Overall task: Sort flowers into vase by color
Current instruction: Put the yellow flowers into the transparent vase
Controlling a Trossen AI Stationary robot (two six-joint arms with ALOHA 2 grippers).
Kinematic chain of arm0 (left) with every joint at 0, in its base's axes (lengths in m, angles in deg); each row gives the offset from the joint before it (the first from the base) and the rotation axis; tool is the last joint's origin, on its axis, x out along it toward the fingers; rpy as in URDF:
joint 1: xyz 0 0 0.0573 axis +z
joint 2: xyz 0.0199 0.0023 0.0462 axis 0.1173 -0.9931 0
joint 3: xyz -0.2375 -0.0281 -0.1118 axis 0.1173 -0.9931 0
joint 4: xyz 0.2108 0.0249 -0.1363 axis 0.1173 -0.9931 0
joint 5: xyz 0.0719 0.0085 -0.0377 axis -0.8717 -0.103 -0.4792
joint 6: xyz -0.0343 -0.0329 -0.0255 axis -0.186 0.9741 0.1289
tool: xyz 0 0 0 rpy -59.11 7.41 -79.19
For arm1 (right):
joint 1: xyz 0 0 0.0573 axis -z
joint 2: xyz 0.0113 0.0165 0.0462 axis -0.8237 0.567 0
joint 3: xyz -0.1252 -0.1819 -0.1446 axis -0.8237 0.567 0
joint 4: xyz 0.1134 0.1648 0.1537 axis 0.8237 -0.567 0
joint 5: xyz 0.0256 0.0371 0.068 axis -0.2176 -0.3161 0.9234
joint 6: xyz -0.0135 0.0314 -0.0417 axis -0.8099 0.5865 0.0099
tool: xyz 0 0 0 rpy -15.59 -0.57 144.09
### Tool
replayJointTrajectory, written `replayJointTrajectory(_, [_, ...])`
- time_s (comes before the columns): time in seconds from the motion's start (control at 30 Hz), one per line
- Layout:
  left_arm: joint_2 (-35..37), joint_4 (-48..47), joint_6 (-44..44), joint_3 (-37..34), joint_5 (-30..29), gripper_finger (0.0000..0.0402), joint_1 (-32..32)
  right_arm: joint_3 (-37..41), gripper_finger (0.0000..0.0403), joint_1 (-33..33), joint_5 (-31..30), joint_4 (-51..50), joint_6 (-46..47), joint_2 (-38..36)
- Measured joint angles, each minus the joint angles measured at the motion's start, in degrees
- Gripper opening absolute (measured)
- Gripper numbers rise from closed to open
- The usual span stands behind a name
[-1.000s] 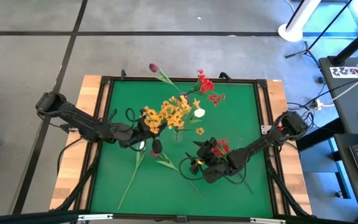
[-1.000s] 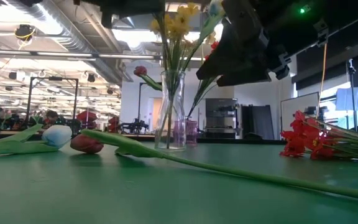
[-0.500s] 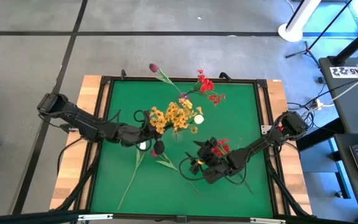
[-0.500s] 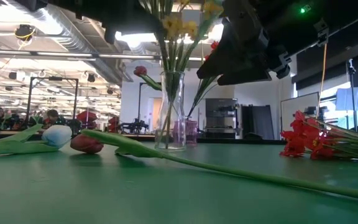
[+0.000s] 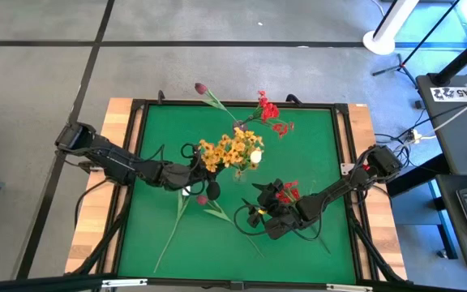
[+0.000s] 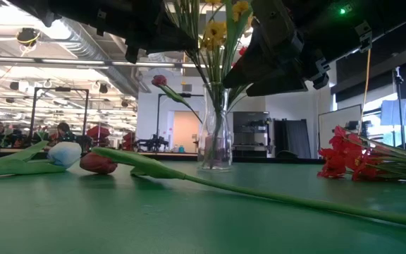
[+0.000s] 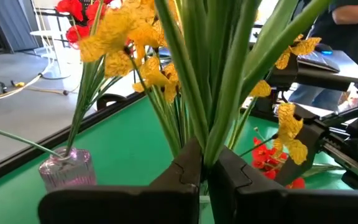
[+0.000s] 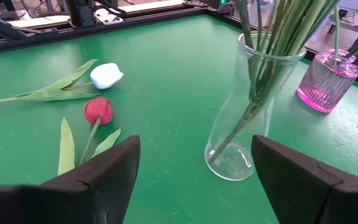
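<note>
My left gripper (image 5: 194, 169) (image 7: 205, 168) is shut on a bunch of yellow flowers (image 5: 232, 150) whose stems stand in a clear glass vase (image 6: 217, 141) (image 8: 244, 118) at mid-table. A small pink vase (image 8: 327, 82) (image 7: 67, 171) behind it holds red blossoms (image 5: 270, 109) and a maroon tulip (image 5: 200, 88). A white bud (image 8: 107, 74) and a red tulip (image 8: 98, 111) lie on the green mat. My right gripper (image 5: 259, 212) (image 8: 194, 146) hovers open over the near right part, beside red flowers (image 5: 287, 192) lying on the mat. My left gripper pinches the bundle of green stems (image 7: 205, 140) between its two fingers, below the yellow blossoms. It comes level from the table's left, fingers across the stems. The bunch stands about upright, with its lower ends inside the clear vase (image 8: 232, 140).
Long green stems and leaves (image 5: 177, 223) lie across the near left of the mat. A black frame (image 5: 136, 104) borders the mat, with wood strips outside it. Bare green mat lies at the far left and near the right edge.
My left gripper has moved toward the table's right, carrying the yellow bunch with it. The bunch has gathered into a more upright cluster. In the low view the clear vase has slid to the right with the stems in it. My right arm has kept still.
</note>
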Motion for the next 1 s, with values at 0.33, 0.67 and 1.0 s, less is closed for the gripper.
replayJointTrajectory(0.33, [0.2,2.9,-4.8,1.0,-1.0,0.001,-3.0,0.0,0.0308,0.0,-0.1,0.4,0.0,0.0])
replayJointTrajectory(0.67, [0.2,1.3,-6.0,4.3,-1.5,0.0003,-4.3,0.0,0.0308,1.6,-2.9,-0.7,0.2,0.0])
replayJointTrajectory(1.0, [0.3,-3.1,-6.3,6.5,-1.6,0.0002,-1.4,0.0,0.0308,8.0,2.6,-0.8,-1.7,0.0])
